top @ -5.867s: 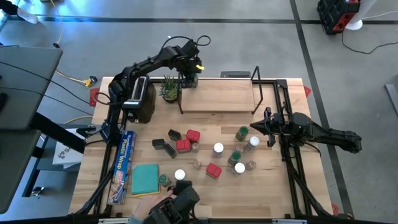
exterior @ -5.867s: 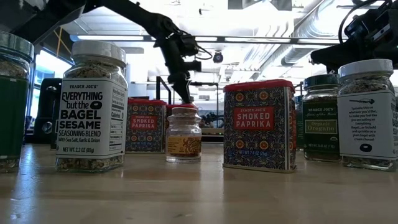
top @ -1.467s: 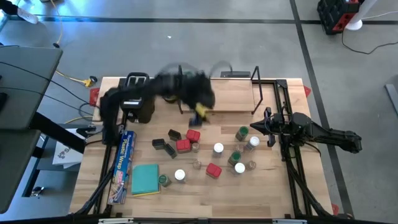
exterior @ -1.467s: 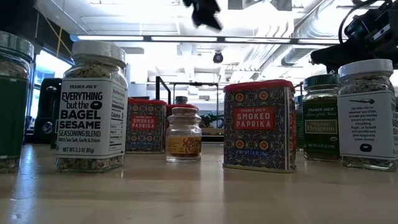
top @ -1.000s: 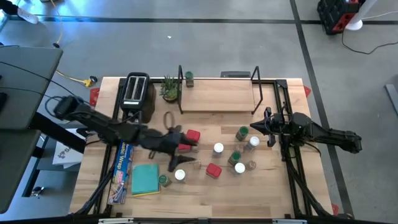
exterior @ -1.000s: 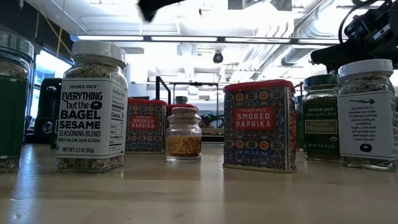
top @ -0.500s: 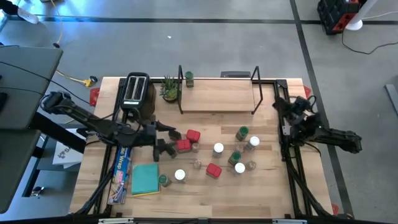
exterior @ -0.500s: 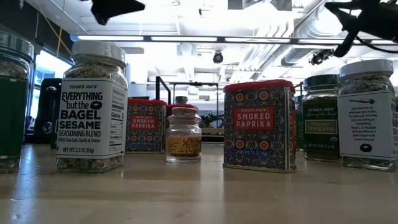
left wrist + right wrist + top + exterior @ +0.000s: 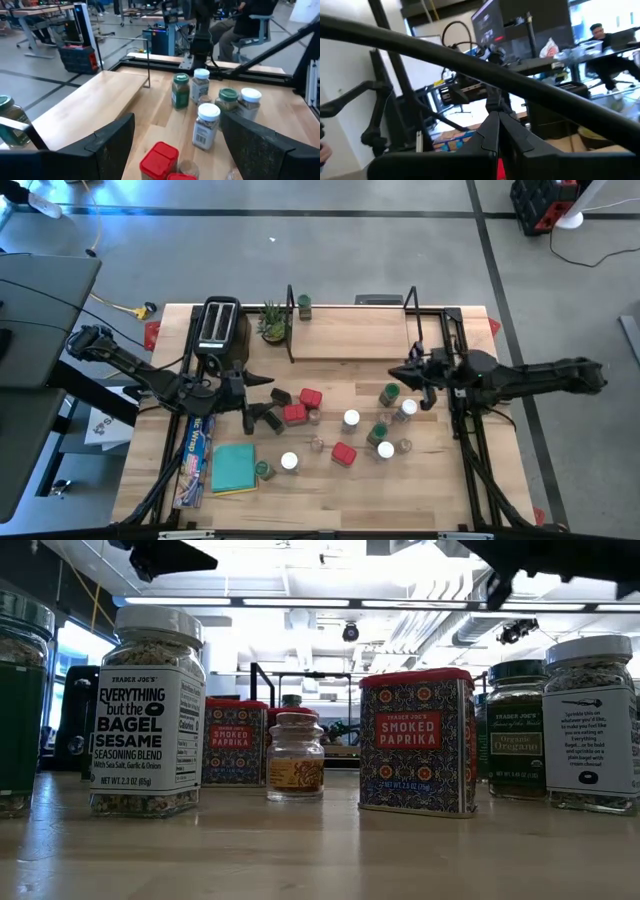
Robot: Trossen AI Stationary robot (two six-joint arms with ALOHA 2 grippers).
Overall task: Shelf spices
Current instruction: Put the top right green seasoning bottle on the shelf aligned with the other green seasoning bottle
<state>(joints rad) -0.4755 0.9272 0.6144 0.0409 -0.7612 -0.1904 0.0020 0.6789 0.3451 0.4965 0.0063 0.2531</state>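
The spices stand scattered mid-table: red tins [image 9: 310, 397], dark tins [image 9: 272, 421], white-lidded jars [image 9: 351, 418], green-lidded jars [image 9: 389, 392] and tiny clear jars [image 9: 318, 444]. One green-lidded jar [image 9: 304, 306] stands on the shelf [image 9: 350, 335] at the table's far edge. My left gripper [image 9: 260, 400] hovers open and empty above the dark tins; in the left wrist view [image 9: 177, 122] a red tin [image 9: 159, 160] shows between its fingers. My right gripper [image 9: 408, 375] is shut and empty, raised near the shelf's right end, just right of a green-lidded jar.
A black toaster [image 9: 220, 335] and a small potted plant [image 9: 272, 323] stand at the far left. A plastic-wrap box [image 9: 200, 445] and a flat teal pad [image 9: 233, 467] lie at the near left. The shelf's black frame ends [image 9: 410, 320] rise beside my right gripper.
My left gripper has drawn back from the shelf's left end and now hovers by the dark tins. My right arm has left its resting place at the right, pulled up and back, then reached toward the table's left, toward the green-lidded jar.
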